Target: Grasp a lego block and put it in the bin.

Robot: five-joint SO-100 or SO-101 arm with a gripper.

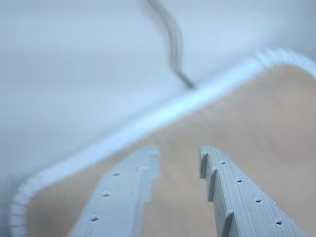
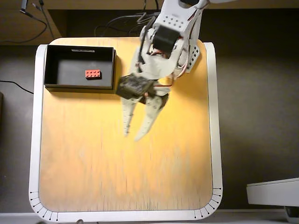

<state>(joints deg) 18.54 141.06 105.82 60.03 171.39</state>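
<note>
Lego block (image 2: 92, 73): red, lying flat on the floor of the bin (image 2: 51, 67), well apart from the gripper (image 2: 132, 135). Gripper: 2 fingers parted, nothing between them, blurred above bare table (image 2: 117, 177). Bin: black, at the table's upper-left corner in the overhead view.

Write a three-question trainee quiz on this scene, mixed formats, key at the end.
1. True or false: the lego block lies inside the bin.
2. In the overhead view, the bin sits at which corner of the table? A) top left B) bottom right C) top right
3. Fill in: the pincer holds ____.

Key: 1 true. 2 A. 3 nothing; its fingers are apart with bare tabletop between them in the wrist view.
</note>
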